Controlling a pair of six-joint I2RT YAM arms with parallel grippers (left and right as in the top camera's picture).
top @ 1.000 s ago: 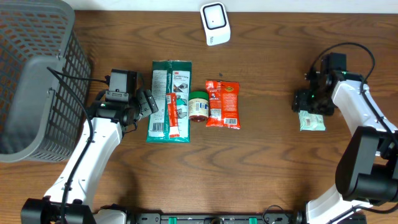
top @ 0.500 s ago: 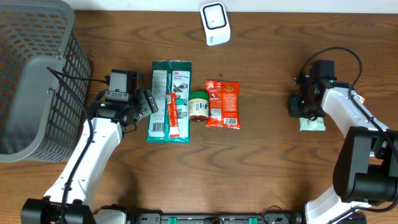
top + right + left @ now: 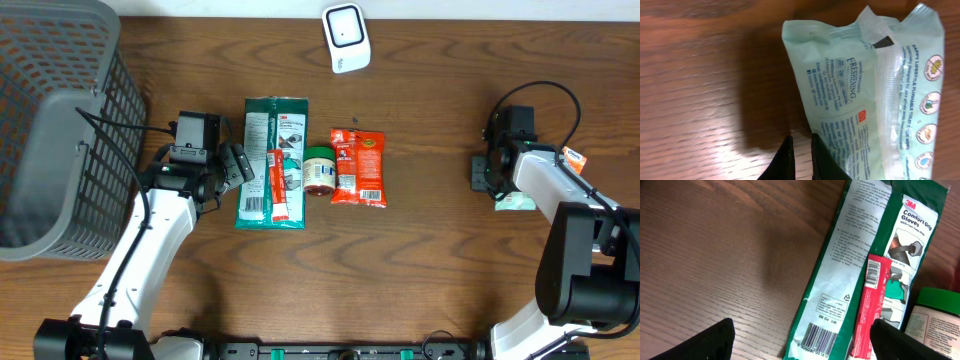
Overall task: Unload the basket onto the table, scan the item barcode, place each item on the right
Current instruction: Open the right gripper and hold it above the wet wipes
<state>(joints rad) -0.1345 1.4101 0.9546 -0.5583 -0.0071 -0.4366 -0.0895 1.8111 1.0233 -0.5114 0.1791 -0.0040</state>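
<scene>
On the surface (image 3: pixel 420 260) at right, my right jaws sit closed, empty, just beside the wipes packet (image 3: pixel 865 90); open them, straddle its edge, then clamp; left jaws hang wide open.

Overhead looks straight down on the whole table (image 3: pixel 420 280). Left wrist camera hangs close over the gloves pack (image 3: pixel 840 280), right wrist's over the wipes (image 3: pixel 840 90); overhead shares both.

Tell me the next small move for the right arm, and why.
Probably open the right gripper and shift it onto the wipes packet before closing. Its jaws stand almost together at the packet's corner, with only wood showing in the gap, so it seems to hold nothing. The packet lies flat on the table.
</scene>
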